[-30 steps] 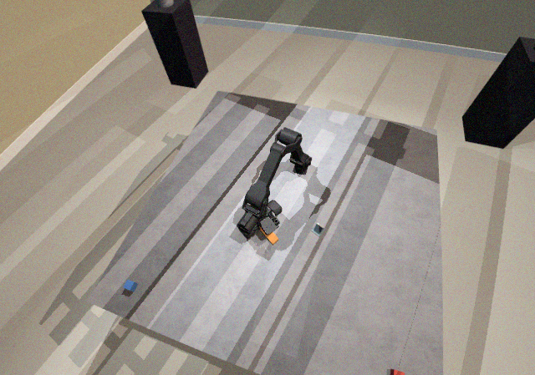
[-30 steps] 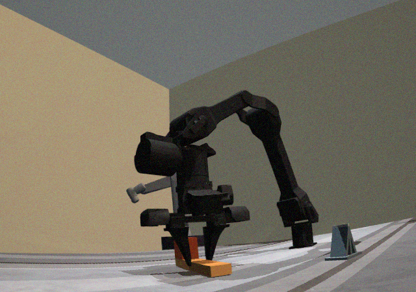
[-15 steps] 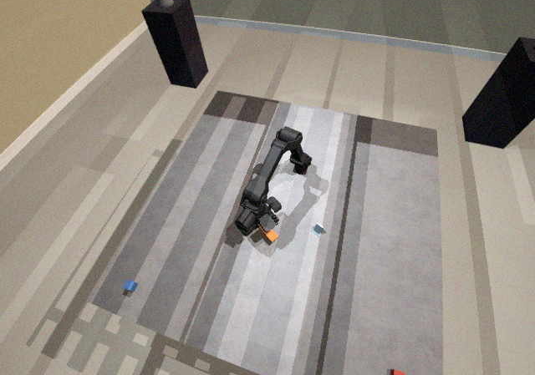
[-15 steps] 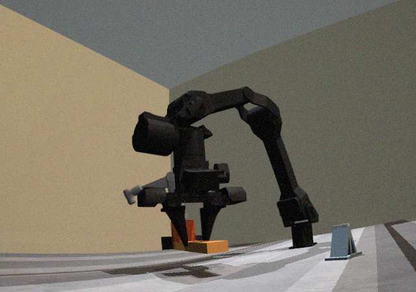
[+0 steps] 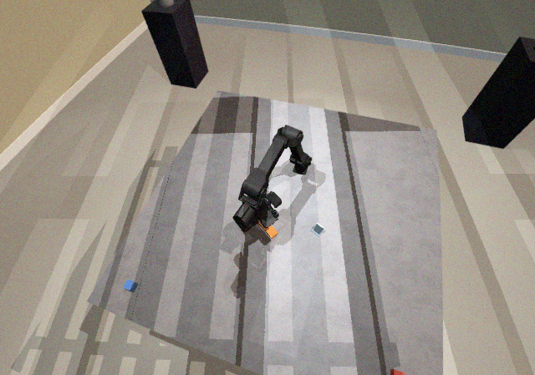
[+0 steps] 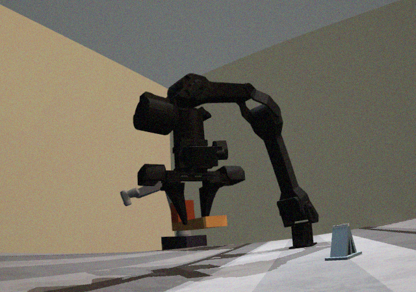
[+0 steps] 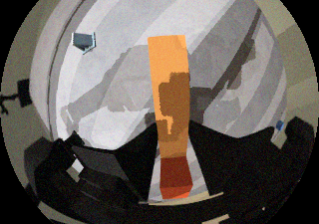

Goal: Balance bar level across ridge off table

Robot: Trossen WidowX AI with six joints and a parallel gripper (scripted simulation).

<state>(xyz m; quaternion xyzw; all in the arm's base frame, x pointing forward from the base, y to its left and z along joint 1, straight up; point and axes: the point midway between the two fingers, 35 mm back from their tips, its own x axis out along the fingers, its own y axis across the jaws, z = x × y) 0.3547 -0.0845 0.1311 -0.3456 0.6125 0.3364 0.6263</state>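
The bar (image 5: 272, 231) (image 6: 214, 220) (image 7: 167, 59) is a long orange block with a darker red end. My gripper (image 5: 262, 225) (image 6: 194, 220) (image 7: 171, 124) points straight down and is shut on the bar near its red end. In the exterior view the bar hangs roughly level, a little above the table. The ridge (image 5: 318, 229) (image 6: 342, 242) (image 7: 84, 40) is a small blue-grey wedge standing on the table to the right of the gripper, apart from the bar.
A small blue cube (image 5: 129, 285) (image 7: 279, 124) lies near the table's left edge. A red cube (image 5: 395, 372) lies at the front edge. Two tall black pillars (image 5: 175, 41) (image 5: 501, 94) stand on the floor beyond the table.
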